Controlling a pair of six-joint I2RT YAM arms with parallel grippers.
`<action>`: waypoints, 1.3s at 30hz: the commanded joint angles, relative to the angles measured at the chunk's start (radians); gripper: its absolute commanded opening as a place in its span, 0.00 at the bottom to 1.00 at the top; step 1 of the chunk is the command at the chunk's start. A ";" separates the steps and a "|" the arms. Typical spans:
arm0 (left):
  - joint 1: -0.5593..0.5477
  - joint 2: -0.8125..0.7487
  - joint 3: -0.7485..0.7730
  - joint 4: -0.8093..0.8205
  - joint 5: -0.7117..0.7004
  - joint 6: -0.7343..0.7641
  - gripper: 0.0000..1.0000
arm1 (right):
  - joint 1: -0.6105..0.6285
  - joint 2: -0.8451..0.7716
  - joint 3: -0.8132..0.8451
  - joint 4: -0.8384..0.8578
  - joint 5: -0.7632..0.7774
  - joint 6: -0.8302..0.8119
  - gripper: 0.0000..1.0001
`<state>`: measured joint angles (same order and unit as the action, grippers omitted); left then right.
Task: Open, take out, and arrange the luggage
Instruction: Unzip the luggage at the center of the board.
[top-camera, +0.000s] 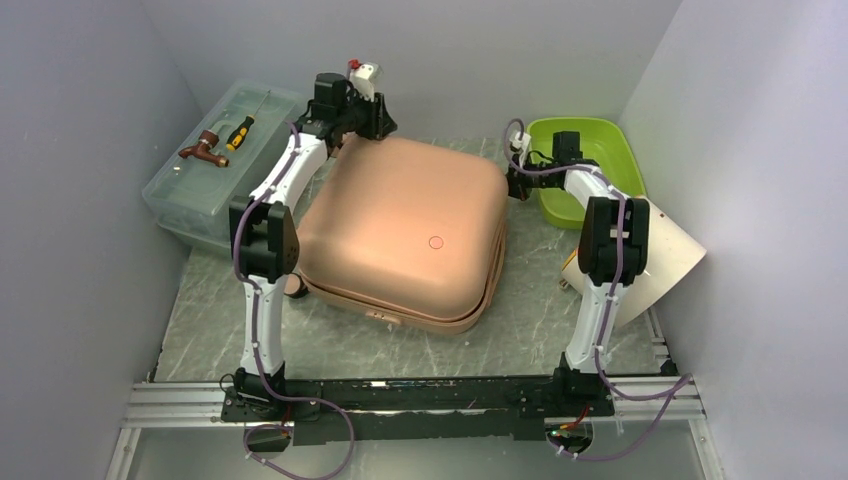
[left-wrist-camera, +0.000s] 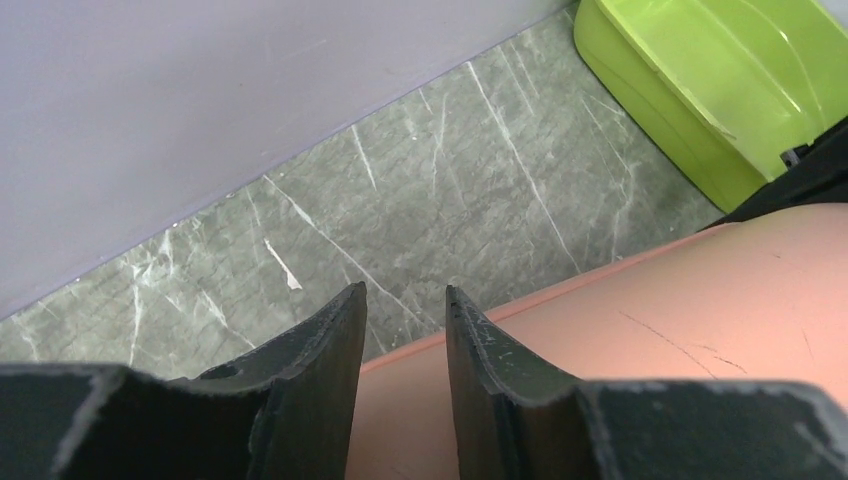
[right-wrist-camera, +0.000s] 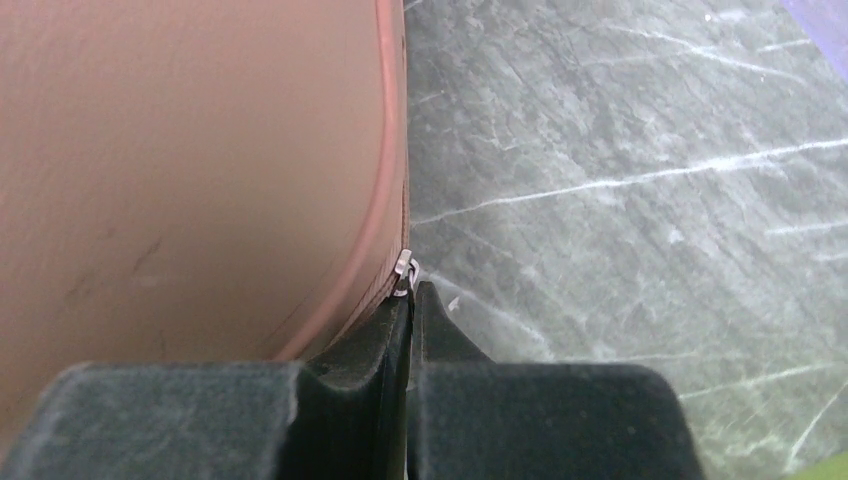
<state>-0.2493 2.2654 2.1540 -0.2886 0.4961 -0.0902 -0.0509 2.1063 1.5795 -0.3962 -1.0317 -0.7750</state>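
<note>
The luggage (top-camera: 410, 225) is a big salmon-pink hard-shell case lying flat in the middle of the marble table, its lid down. My left gripper (top-camera: 372, 124) hovers over its back-left corner. In the left wrist view the left gripper (left-wrist-camera: 403, 290) has a narrow gap between its jaws, with only the luggage's shell (left-wrist-camera: 700, 320) and the floor showing through. My right gripper (top-camera: 515, 186) is at the case's right rear edge. Seen from the right wrist, the right gripper (right-wrist-camera: 412, 285) is shut, pinching a small metal zipper pull (right-wrist-camera: 403, 270) at the seam of the luggage (right-wrist-camera: 180, 150).
A translucent toolbox (top-camera: 190, 195) stands at the back left with a screwdriver (top-camera: 240, 132) and a brown tool (top-camera: 203, 150) on its lid. A lime green tray (top-camera: 590, 165) (left-wrist-camera: 720, 90) sits at the back right. A pale sheet (top-camera: 670, 260) leans by the right wall.
</note>
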 joint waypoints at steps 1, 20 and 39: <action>-0.055 0.061 -0.102 -0.312 0.085 0.037 0.40 | 0.027 0.058 0.138 0.027 0.063 -0.133 0.00; -0.092 -0.003 -0.236 -0.266 0.102 0.061 0.38 | 0.185 0.228 0.316 0.168 0.267 0.072 0.04; 0.039 -0.537 -0.168 -0.496 -0.002 0.274 1.00 | 0.091 -0.687 -0.186 -0.100 0.354 -0.089 1.00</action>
<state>-0.2562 2.0071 2.0754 -0.6125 0.5262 0.0418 0.0101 1.7103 1.5475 -0.3691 -0.5953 -0.6895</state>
